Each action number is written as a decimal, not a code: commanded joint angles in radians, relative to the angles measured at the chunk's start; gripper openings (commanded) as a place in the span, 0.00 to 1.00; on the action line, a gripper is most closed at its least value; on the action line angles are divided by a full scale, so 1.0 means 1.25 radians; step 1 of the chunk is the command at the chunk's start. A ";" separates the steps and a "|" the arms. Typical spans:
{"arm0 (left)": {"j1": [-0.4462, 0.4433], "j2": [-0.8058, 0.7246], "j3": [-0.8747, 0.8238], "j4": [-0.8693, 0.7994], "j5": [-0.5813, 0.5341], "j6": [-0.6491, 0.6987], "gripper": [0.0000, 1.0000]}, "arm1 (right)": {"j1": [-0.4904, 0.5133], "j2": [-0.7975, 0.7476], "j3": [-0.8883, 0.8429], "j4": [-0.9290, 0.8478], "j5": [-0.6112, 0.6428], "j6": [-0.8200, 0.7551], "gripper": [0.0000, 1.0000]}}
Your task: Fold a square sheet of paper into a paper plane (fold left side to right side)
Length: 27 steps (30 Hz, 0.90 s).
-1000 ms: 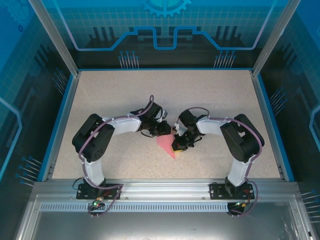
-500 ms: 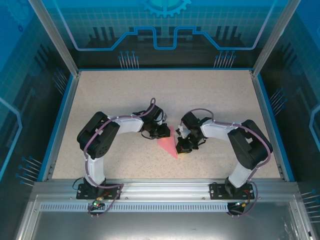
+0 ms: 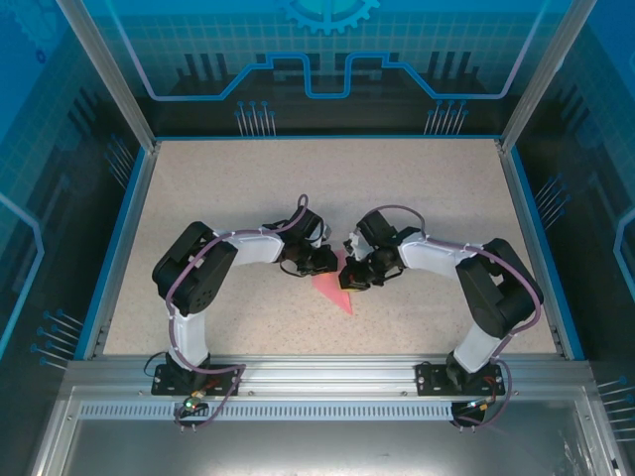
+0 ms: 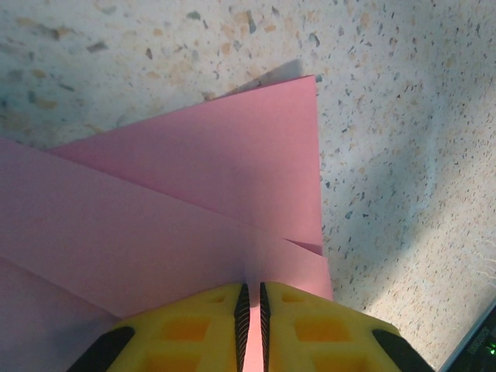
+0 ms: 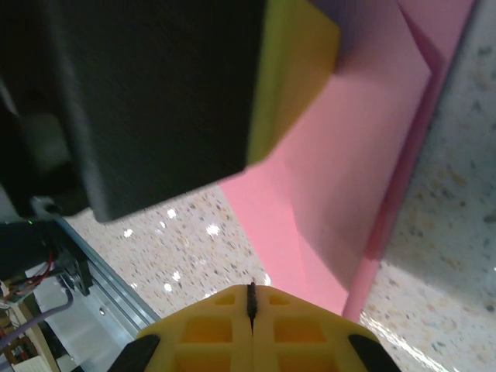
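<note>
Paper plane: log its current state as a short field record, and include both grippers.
item: paper plane, pink, partly folded
shape: overlapping layered flaps, pointed end toward the arm bases
resting on: speckled table, between the two arms
left gripper: part open at the paper's edge, a thin strip of pink between the fingers
right gripper: shut, holding nothing, tips right beside the paper's edge

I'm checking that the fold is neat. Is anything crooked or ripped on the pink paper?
No rips show. On the paper plane, the folded layers don't line up: one edge sticks out past the other beside the left tool.
</note>
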 commanded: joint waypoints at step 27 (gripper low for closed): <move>0.000 0.027 -0.026 -0.025 -0.047 0.001 0.17 | 0.034 0.058 -0.085 -0.099 0.065 -0.011 0.00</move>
